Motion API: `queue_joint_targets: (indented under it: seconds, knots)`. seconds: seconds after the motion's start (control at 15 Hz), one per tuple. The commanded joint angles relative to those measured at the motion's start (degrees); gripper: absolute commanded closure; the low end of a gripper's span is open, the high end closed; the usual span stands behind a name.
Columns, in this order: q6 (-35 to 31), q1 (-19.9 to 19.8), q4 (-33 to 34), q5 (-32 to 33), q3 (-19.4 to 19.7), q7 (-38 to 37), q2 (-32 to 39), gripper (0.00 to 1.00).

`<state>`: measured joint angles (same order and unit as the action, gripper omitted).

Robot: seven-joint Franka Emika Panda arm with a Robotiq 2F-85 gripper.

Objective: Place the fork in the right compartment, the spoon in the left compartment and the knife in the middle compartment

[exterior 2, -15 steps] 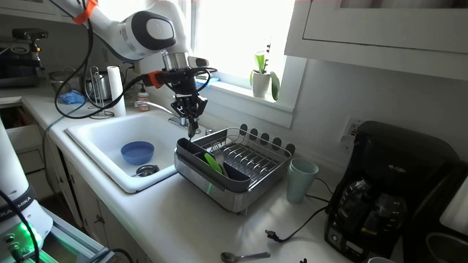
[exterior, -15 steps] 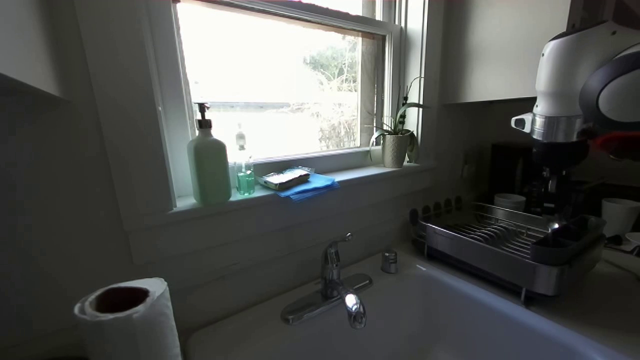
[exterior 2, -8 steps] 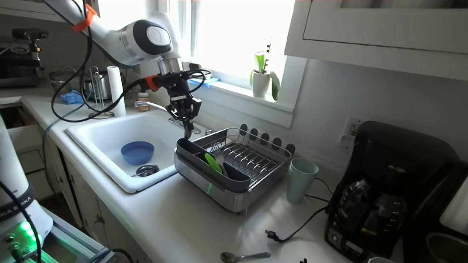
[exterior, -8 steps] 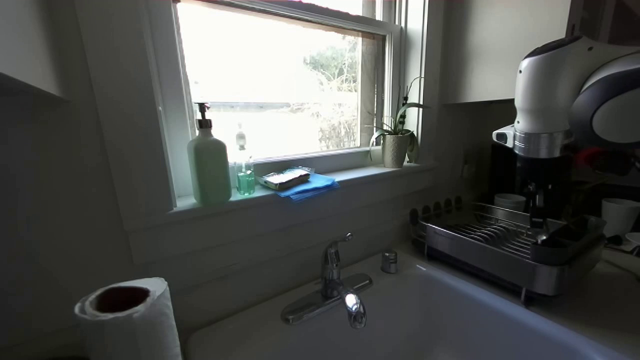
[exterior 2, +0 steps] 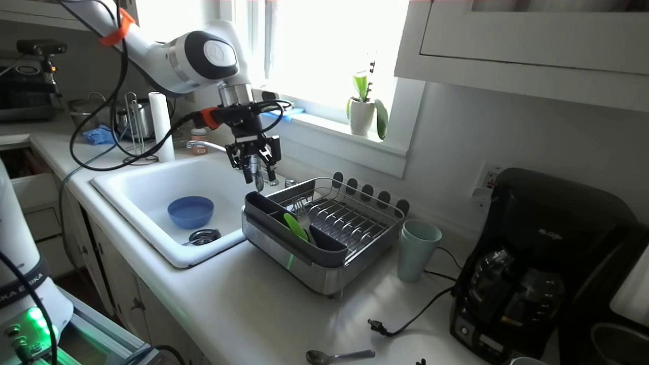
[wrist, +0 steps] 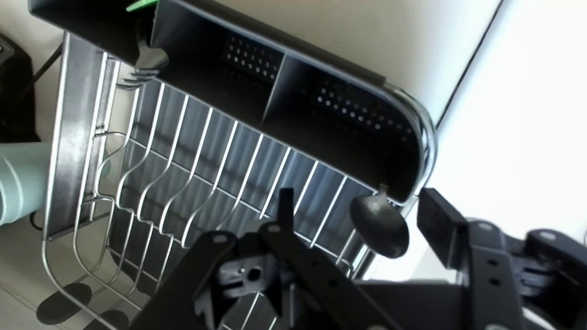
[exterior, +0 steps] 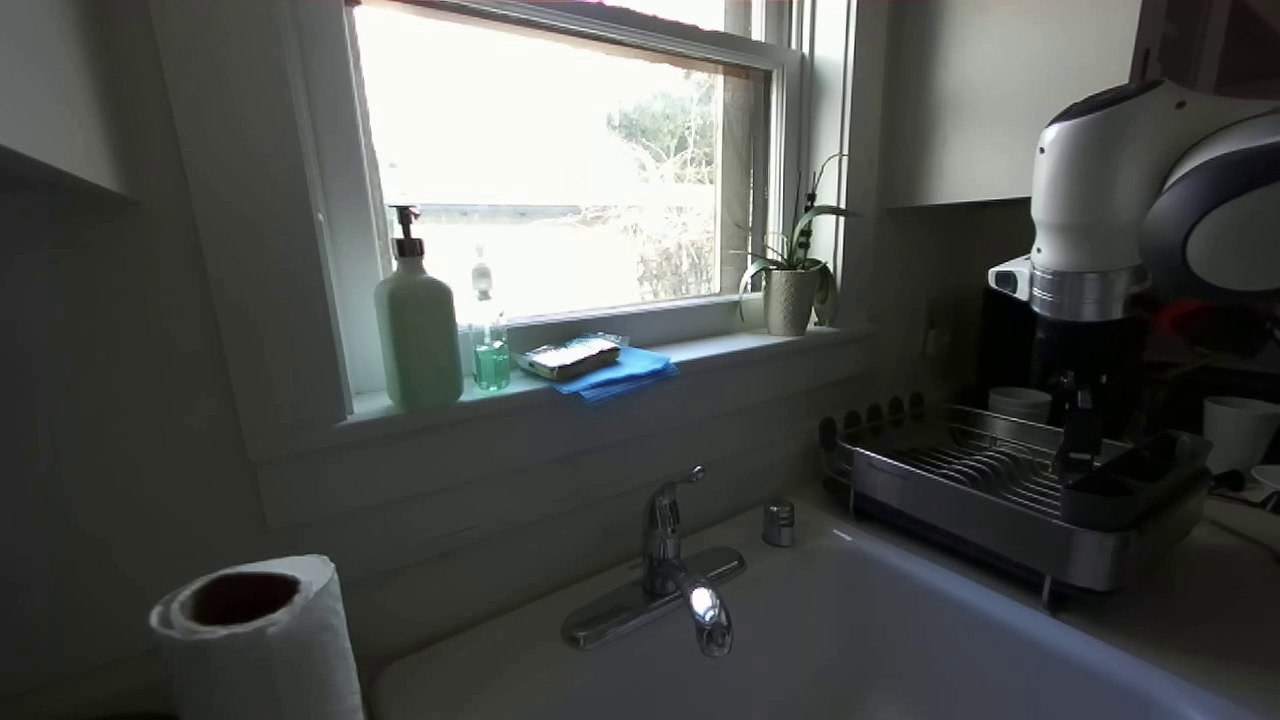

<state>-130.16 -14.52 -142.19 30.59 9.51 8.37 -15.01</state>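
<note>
The spoon (wrist: pixel 379 224) stands bowl-up in the end compartment nearest the sink, its neck at the rim and its bowl tilting out on the wire side. The gripper (wrist: pixel 357 215) has its fingers spread wide, one on either side of that bowl with a gap showing at each, gripping nothing. The dark utensil caddy (wrist: pixel 321 64) has three compartments; rows of small holes show inside the middle one. In the far end compartment the fork (wrist: pixel 151 58) leans out tines-up, together with a bright green utensil (exterior 2: pixel 295 226) whose kind I cannot tell. The caddy sits along one side of a metal dish rack (exterior 2: pixel 314 279). Beside the rack, pale teal tumblers (exterior 2: pixel 418 248) are stacked one in another, and past them the black coffee maker (exterior 2: pixel 537 213) reads "Mr. Coffee". Another spoon (exterior 2: pixel 339 356) lies on the counter (exterior 2: pixel 263 299). The white sink (exterior 2: pixel 152 208) holds a blue bowl (exterior 2: pixel 190 212) near the drain strainer (exterior 2: pixel 204 236). Behind it, the label on an orange pump bottle (exterior 2: pixel 199 142) is too small to read. On the windowsill stand a large pump dispenser (exterior: pixel 420 335) and a small clear bottle (exterior: pixel 491 362) part-filled with green liquid. On the robot base (exterior 2: pixel 30 289), the letters "IKA" can be read.
</note>
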Motion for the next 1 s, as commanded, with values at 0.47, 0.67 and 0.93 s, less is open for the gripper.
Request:
queue_joint_targets:
  seconds: [0.47,0.67,0.93]
  knots:
    - [3.99,-5.09,0.88,-5.74,9.76,5.29,-4.32,0.00]
    - [5.17,-7.22,1.45,-5.06,11.65,5.71,-5.48,0.00]
    - [4.27,-8.92,2.04,-5.49,13.02,3.47,-4.28,0.00]
